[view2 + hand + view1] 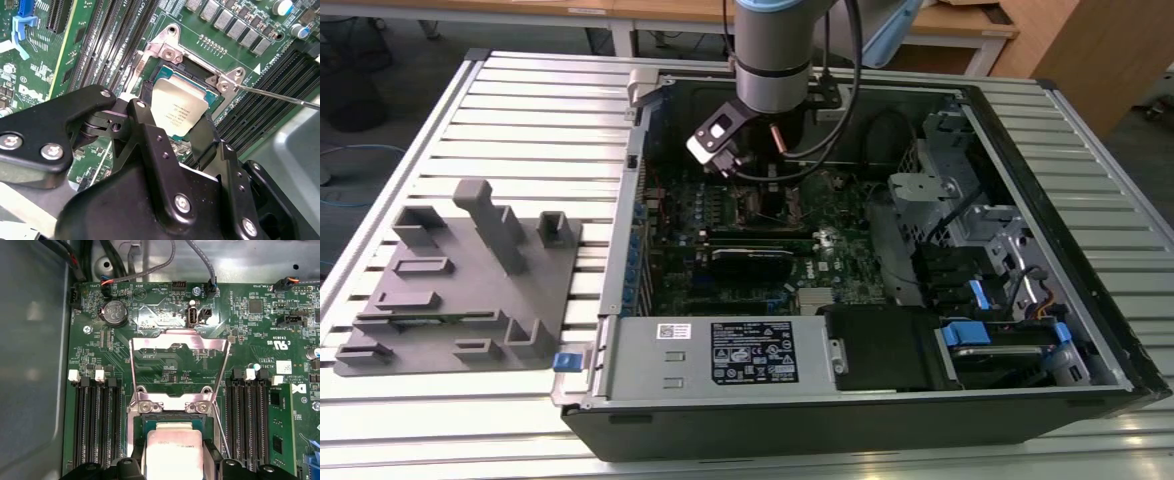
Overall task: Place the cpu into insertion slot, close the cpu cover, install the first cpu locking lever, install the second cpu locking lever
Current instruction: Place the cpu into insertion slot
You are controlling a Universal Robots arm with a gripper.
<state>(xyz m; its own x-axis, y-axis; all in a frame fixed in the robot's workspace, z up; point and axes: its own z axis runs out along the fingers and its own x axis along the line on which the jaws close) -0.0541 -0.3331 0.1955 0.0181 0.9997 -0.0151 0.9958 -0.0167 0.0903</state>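
**CPU pinched over the open socket, cover up**

Your arm [774,50] reaches down into the open computer case [630,200]. The case lies on the slatted table [520,110]. A grey moulded fixture [467,280] sits on the table at the exterior view's left, apart from the case.

Gripper [175,120]: clamped onto the cpu [179,105], with a black finger [147,127] against each of two opposite edges and the silver top facing up.

Position: in both wrist views the cpu sits directly over the insertion slot [172,415] on the green motherboard [250,330]. You cannot tell from these views whether it is seated in the slot or just above it.

The cpu cover [145,345] is swung up off the slot, hinged at the slot edge away from the gripper, and you can see the board through its cutout.

A thin lever rod [280,96] angles out from a corner of the slot's metal rim, lifted clear rather than hooked down.

Long black memory slots [95,425] flank the insertion slot on both sides.
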